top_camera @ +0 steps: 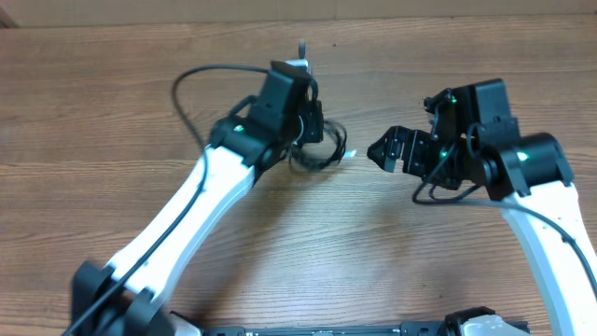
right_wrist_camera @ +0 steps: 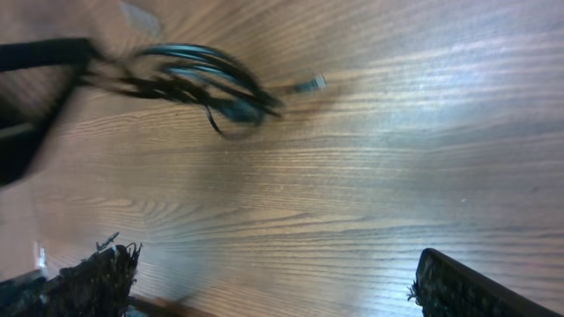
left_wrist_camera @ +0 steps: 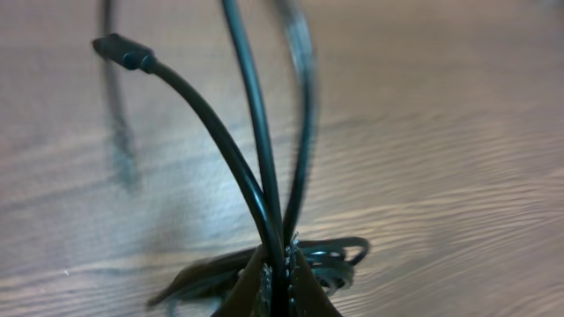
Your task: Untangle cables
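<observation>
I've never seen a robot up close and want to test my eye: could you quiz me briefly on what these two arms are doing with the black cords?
1. Multiple choice: the right gripper stands A) open and empty, B) shut on a cord, C) shut on nothing.
2. True or false: the left gripper is pinching the bundle of thin black flexible cables.
3. Fill in: the tabletop is brown, grained ____.
Key: 1 A; 2 true; 3 wood.
</observation>
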Controlling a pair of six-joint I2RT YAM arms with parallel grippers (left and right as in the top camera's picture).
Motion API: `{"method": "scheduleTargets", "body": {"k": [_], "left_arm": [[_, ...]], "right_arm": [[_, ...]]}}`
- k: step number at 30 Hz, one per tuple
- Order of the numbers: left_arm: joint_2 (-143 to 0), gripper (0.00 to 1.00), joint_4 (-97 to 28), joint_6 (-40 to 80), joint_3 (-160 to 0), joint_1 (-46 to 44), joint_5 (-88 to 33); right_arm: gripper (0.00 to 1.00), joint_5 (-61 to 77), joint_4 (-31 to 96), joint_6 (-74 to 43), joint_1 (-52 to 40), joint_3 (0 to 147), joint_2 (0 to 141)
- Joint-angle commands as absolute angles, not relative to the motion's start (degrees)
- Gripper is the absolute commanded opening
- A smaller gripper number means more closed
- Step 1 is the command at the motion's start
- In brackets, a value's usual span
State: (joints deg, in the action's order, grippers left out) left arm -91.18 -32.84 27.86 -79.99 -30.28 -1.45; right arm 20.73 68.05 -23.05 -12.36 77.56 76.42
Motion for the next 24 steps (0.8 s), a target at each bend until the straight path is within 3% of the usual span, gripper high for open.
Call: {"method": "scheduleTargets", "body": {"k": [1, 9, 16, 24], "left_arm": [[-85.56, 0.04, -33.76, 25.87, -81.34, -30.33, -1.76], [-79.68, 0.04, -35.11, 25.69, -81.34, -30.33, -3.70], [-79.59, 0.04, -35.51, 25.74, -81.34, -30.30, -5.61], [-79.59, 0.04, -35.20, 28.47, -81.34, -30.28, -9.17]], "right_arm": [[1.00, 22.48, 67.55, -27.49, -11.99, 77.21, 79.15], [1.00, 28.99, 64.51, -25.85, -11.99, 77.21, 82.63], [1.00, 39.81, 64.42, 0.56, -14.02, 77.21, 82.65], [1.00, 40.18, 60.88, 4.82, -19.22, 77.21, 82.76]]}}
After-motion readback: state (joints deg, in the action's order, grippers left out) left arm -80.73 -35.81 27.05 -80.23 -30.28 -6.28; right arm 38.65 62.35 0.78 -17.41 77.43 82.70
